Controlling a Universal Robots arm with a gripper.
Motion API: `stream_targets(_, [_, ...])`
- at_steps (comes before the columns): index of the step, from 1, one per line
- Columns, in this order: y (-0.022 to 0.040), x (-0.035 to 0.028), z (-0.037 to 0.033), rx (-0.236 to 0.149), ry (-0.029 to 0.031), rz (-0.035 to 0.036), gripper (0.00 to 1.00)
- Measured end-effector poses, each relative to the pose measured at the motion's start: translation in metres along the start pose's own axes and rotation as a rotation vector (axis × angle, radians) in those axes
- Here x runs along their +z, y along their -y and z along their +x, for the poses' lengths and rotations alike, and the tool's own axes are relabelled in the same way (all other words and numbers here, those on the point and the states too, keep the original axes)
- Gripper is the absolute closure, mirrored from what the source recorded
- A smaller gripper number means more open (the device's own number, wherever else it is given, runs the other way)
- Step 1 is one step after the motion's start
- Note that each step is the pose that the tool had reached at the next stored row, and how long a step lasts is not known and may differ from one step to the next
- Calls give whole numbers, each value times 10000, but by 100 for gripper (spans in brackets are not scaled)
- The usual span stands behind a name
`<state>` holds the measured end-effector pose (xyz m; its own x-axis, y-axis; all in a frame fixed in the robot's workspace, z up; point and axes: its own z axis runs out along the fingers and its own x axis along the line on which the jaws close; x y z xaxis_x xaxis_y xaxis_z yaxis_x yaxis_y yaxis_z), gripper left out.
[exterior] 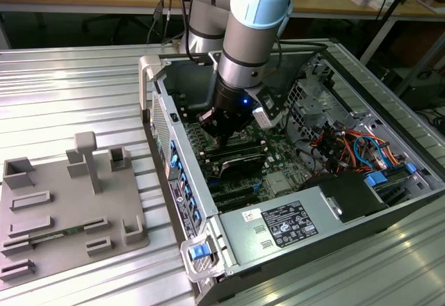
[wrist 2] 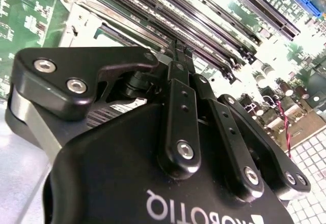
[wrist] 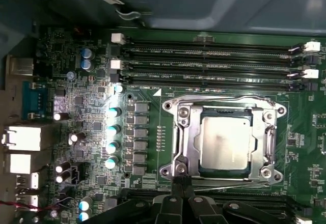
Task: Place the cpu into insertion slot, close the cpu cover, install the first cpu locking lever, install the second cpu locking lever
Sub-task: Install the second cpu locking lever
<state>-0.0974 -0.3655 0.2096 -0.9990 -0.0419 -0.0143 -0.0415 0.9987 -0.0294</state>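
The cpu [wrist: 225,142], a flat silver-grey square, lies in the insertion slot [wrist: 224,114]. The shiny cpu cover [wrist: 185,132] is folded down around the cpu. One thin locking lever [wrist: 219,101] runs along the socket edge by the memory slots. A second lever [wrist: 232,185] runs along the opposite edge, slightly askew. My gripper [wrist: 179,179] is shut, its black fingertips pressed together at the socket corner where this second lever begins. In the second wrist view the gripper [wrist 2: 178,56] points down just off the socket frame [wrist 2: 81,18]. In the exterior view the gripper [exterior: 222,135] reaches down into the open computer case.
Long black memory slots [wrist: 214,56] flank the socket on two sides. A row of capacitors [wrist: 113,132] and rear ports [wrist: 23,137] stand beside it. The case holds a power supply [exterior: 292,222] and cables [exterior: 351,146]. A grey fixture plate [exterior: 69,208] lies on the exterior view's left.
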Motion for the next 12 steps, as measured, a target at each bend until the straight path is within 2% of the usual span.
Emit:
stream_targets(6, [-11,4,58,-5,0,0,89])
stream_targets(12, [-12,4,74,-19,2,-1,89])
